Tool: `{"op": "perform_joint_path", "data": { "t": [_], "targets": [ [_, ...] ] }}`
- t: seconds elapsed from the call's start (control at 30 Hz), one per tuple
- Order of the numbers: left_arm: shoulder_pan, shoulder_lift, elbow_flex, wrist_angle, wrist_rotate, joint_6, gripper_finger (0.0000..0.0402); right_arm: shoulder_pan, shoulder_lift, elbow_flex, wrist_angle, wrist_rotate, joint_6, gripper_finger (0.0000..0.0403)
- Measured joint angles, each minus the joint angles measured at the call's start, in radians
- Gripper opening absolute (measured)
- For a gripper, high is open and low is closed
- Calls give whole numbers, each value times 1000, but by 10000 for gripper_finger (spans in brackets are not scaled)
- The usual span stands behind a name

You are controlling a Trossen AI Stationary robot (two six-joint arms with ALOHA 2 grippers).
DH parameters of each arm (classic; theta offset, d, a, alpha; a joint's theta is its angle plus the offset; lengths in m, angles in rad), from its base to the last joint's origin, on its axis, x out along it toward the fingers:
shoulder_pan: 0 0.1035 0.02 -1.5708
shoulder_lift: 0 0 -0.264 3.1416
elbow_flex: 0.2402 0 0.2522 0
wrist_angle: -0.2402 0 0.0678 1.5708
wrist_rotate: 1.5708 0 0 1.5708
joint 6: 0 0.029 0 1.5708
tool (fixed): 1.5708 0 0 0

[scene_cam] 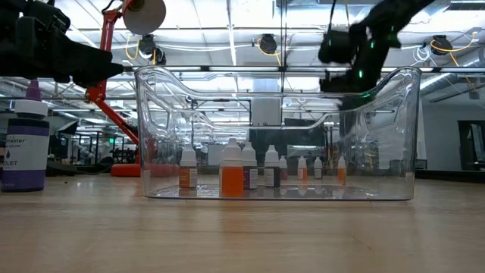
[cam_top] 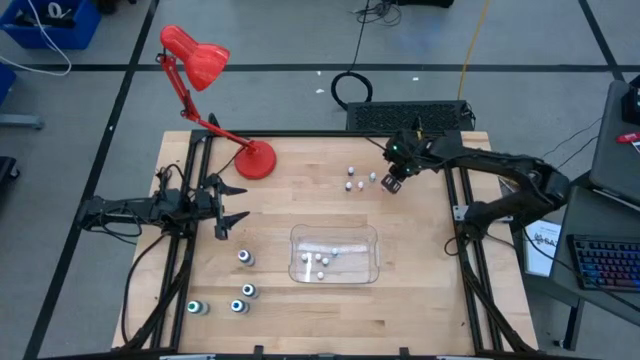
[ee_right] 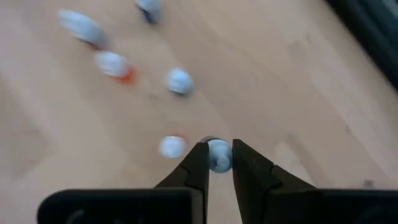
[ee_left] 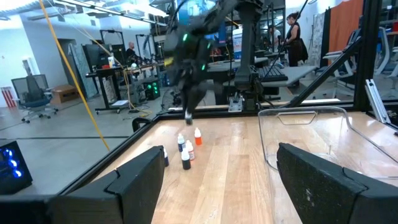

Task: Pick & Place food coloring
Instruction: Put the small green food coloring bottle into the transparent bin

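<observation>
Between right gripper [ee_right: 217,163] fingers: round-capped bottle [ee_right: 218,154].

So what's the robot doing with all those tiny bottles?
The right end effector has closed on one small bottle from the loose group at the far side of the table. Several bottles already stand in the clear tray. The left end effector waits open by the red lamp.
</observation>
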Motion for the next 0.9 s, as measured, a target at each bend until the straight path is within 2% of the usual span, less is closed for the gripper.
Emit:
{"op": "perform_joint_path", "data": {
  "t": [0.1,0.23,0.47,0.7,0.9],
  "targets": [
    [0,0,0,0,0,0,306,101,-41,97,-101,1,51,35],
    [0,0,0,0,0,0,306,282,-35,265,-249,40,129,35],
    [0,0,0,0,0,0,306,579,119,611,-486,175,249,35],
    [0,0,0,0,0,0,306,699,341,926,-616,215,246,35],
    [0,0,0,0,0,0,306,744,505,1053,-626,205,176,35]
  ]
}}
